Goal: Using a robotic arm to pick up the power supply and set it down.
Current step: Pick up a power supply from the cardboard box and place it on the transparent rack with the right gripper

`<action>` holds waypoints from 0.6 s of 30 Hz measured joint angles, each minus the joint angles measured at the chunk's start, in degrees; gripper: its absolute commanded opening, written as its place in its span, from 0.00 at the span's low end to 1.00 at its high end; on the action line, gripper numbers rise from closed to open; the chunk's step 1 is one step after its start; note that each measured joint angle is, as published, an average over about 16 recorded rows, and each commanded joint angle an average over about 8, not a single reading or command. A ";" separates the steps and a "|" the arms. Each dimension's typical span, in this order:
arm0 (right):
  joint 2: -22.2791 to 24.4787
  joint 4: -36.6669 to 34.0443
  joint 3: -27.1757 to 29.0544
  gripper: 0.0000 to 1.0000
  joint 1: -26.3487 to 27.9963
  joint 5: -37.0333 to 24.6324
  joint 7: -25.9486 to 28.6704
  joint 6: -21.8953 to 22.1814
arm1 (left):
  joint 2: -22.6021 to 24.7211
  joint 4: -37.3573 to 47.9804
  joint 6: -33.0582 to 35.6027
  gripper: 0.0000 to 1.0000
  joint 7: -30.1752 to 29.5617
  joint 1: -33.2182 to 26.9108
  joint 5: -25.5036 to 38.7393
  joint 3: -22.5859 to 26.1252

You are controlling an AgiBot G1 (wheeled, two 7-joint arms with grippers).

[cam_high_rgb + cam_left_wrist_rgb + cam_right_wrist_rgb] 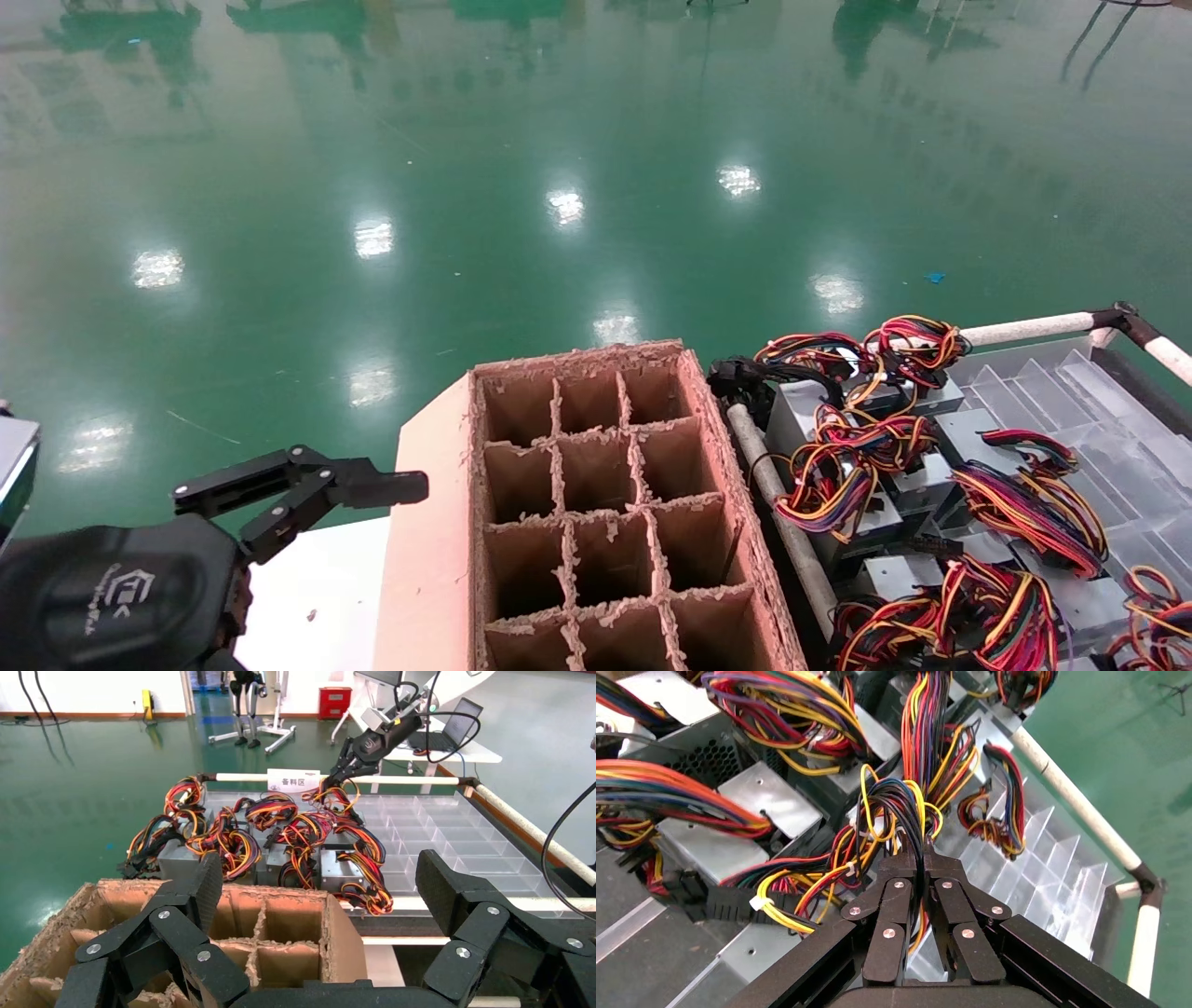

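Note:
My right gripper [923, 858] is shut on a power supply's bundle of black, yellow and red wires [899, 804], which rises between its fingers. Grey power supply boxes [759, 799] lie close below; I cannot tell which one the bundle belongs to. The left wrist view shows that right gripper [343, 771] far off, at the wires on the tray's far side. It is outside the head view. My left gripper [320, 881] hangs open and holds nothing, beside the cardboard cell box [281, 931] and at its left in the head view [307, 494].
Several power supplies with coloured wires [866, 485] crowd a clear divided tray [1099, 410] framed by white pipes [1024, 328]. The brown cardboard box of cells [605, 503] stands left of the tray. Green floor lies beyond.

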 measured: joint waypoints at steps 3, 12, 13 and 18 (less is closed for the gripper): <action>-0.02 0.47 0.33 1.00 0.32 -0.77 0.74 0.45 | 0.00 0.00 0.00 1.00 0.00 0.00 0.00 0.00; -0.31 0.83 0.50 1.00 0.48 -0.99 1.24 0.32 | 0.00 0.01 -0.01 1.00 0.01 0.01 -0.01 0.00; -0.45 0.85 0.52 1.00 0.50 -0.97 1.36 0.18 | 0.00 0.02 -0.01 1.00 0.01 0.01 -0.01 0.00; -1.60 0.84 0.71 1.00 0.80 -1.20 2.31 -0.67 | 0.00 0.02 0.00 1.00 0.01 0.00 -0.01 0.01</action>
